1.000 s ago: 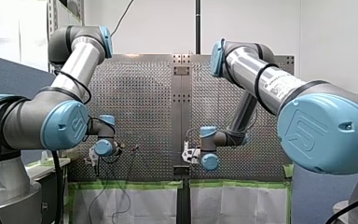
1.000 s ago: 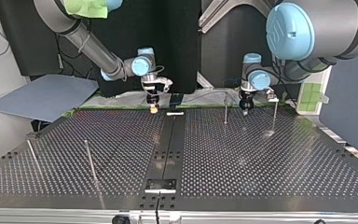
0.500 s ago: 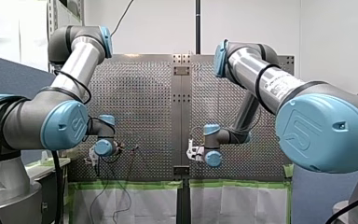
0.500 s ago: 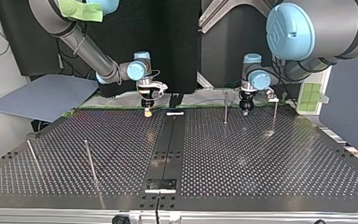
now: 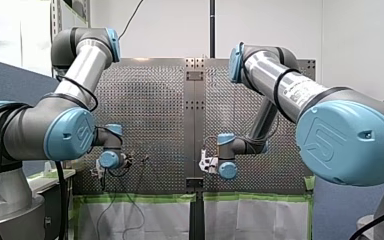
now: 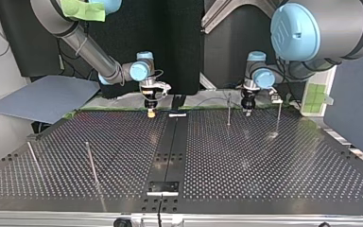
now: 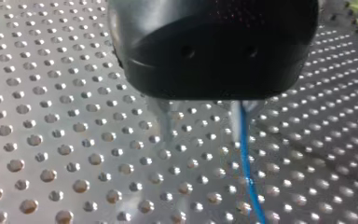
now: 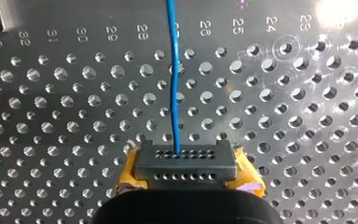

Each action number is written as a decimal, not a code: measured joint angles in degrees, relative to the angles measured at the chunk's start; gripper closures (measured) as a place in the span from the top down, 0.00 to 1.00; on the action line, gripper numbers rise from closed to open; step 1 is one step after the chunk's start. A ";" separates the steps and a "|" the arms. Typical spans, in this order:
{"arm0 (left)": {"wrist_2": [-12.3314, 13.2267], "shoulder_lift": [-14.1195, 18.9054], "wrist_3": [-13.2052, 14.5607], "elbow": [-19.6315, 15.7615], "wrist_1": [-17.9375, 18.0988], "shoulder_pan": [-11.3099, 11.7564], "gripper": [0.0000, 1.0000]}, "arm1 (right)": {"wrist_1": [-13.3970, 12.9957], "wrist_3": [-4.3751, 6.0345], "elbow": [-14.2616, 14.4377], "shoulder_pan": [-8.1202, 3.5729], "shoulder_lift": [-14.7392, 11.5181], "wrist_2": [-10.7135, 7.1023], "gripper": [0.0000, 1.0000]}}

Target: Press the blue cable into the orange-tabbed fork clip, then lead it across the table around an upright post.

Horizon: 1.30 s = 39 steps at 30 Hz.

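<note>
The blue cable (image 8: 173,74) runs straight ahead from my right gripper (image 8: 185,161), whose yellow pads (image 8: 127,175) are shut on it just above the perforated table (image 6: 264,165). In the top view that right gripper (image 6: 150,111) hangs near the table's far edge, left of the centre strip. My left gripper (image 7: 200,140) stands open over the plate. The blue cable (image 7: 246,163) lies along one of its metal fingers (image 7: 237,122) and is not pinched. In the top view the left gripper (image 6: 247,110) sits between two upright posts (image 6: 228,109). I cannot make out an orange-tabbed clip.
A second thin post (image 6: 278,117) stands right of the left gripper, and two more posts (image 6: 90,163) rise at the top view's near left. A small white piece (image 6: 177,115) lies on the centre strip. A grey board (image 6: 42,97) lies off the table's left.
My right gripper has shifted a little toward the top view's left along the far edge. My left wrist has moved slightly.
</note>
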 joint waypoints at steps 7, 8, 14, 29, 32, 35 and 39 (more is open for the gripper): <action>-3.53 0.03 1.24 -2.34 -0.63 0.16 0.89 | 0.11 0.00 0.01 0.07 0.00 -0.05 0.00; -4.00 0.04 1.35 -2.44 -1.02 0.16 0.89 | 0.14 0.00 0.00 0.07 -0.01 -0.04 0.00; -3.37 0.04 1.63 -3.46 -3.83 0.04 0.91 | 0.18 0.00 0.01 0.04 0.01 -0.03 0.00; 4.54 3.81 1.47 -10.17 -1.91 -0.04 0.91 | 0.16 0.00 0.01 0.08 0.03 -0.11 0.00; 5.89 5.25 1.39 -11.55 -1.33 -0.12 0.91 | 0.16 0.00 0.00 0.13 0.03 -0.16 0.00; 6.45 6.78 1.11 -13.06 -0.95 -0.16 0.91 | 0.17 0.00 0.00 0.20 0.03 -0.18 0.00; 6.73 8.66 0.96 -14.94 -0.63 -0.34 0.91 | 0.16 0.00 -0.01 0.26 0.03 -0.18 0.00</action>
